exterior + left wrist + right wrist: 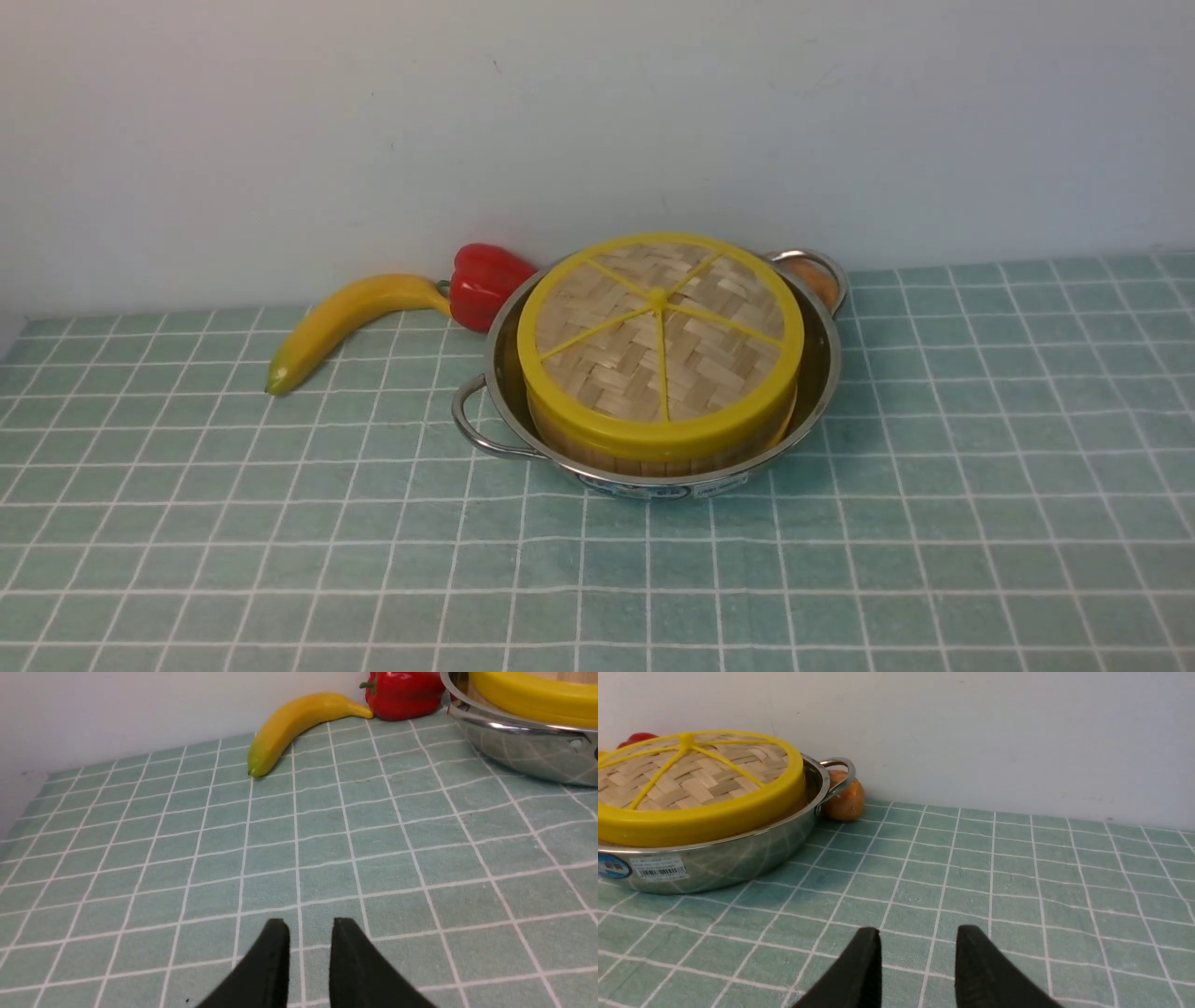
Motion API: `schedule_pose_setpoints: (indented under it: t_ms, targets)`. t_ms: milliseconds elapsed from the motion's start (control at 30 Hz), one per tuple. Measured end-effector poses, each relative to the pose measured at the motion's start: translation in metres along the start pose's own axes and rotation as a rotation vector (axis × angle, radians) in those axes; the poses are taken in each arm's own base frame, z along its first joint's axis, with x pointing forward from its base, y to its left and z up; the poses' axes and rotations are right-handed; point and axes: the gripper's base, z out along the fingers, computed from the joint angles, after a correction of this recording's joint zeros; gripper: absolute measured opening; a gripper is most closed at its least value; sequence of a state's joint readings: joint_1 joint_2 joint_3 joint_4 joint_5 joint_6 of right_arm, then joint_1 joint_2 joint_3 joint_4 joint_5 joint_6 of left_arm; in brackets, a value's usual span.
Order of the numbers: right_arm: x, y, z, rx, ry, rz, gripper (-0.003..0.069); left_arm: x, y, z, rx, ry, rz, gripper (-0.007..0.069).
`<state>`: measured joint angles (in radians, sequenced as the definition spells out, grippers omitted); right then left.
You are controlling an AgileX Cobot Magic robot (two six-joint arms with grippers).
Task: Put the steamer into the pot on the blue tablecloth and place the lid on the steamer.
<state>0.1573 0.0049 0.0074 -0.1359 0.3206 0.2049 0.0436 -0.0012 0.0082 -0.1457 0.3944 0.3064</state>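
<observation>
Lid sits on steamer, which stands inside pot on blue tablecloth. Left gripper and right gripper both parted, empty, well clear of the pot. Risk: the lid sits flat and fully seated, but a nudge could still shift it.

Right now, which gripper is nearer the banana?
Left. The left gripper is open over bare cloth with the banana ahead; the right gripper is on the pot's right side.

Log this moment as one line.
lid on steamer | steamer in pot | left tool empty | right tool empty
</observation>
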Motion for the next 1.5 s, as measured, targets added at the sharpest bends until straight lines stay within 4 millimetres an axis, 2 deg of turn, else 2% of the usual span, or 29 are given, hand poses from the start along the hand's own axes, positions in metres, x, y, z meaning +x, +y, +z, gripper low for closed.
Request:
schedule_pose_setpoints:
  t_ms: [367, 1500]
  targets:
    - [0.0, 0.0, 0.0, 0.0, 0.0, -0.001, 0.0249, -0.0046, 0.0014, -0.0001, -0.016, -0.05, 0.0, 0.0149]
    - [0.0, 0.0, 0.0, 0.0, 0.0, -0.001, 0.0249, -0.0048, 0.0015, -0.0001, -0.017, -0.053, 0.0, 0.0181]
